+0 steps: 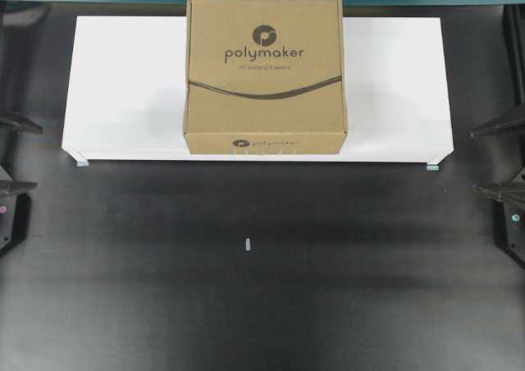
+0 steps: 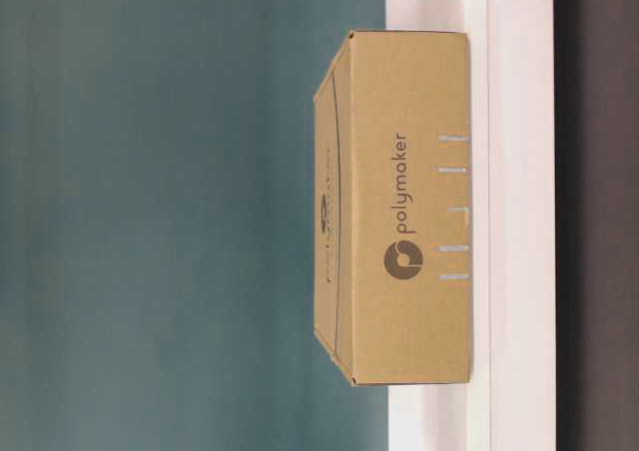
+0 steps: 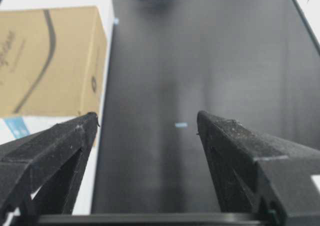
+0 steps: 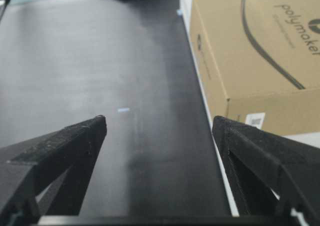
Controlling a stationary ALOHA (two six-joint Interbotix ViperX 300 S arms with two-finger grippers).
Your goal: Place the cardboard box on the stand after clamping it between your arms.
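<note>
A: Starting close in, what are the grippers doing?

B: Both are pulled to the table's side edges. The left gripper (image 1: 10, 153) and right gripper (image 1: 502, 159) each stand with jaws spread wide and nothing between them. The wrist views confirm it: bare black table (image 3: 200, 61) shows between each pair of fingers.

A: And the box?

B: The box (image 1: 264, 75) already sits flat on the stand (image 1: 123, 84), about midway along it, logo up. Its front face is flush with the stand's front edge, and its back edge seems to reach the stand's rear. The table-level view shows it resting square, not tilted.

A: How does it lie from each arm?

B: Inward and farther back from both. It's square, so no real long axis; the stand's long axis runs left to right. Neither arm is clearly nearer, and both are well apart from it.

A: Anything in the way?

B: Only a small pale marker (image 1: 247, 244) on the table in front of the stand. Beyond the stand is a teal wall (image 2: 180, 212). I'd judge the placing done.
</note>
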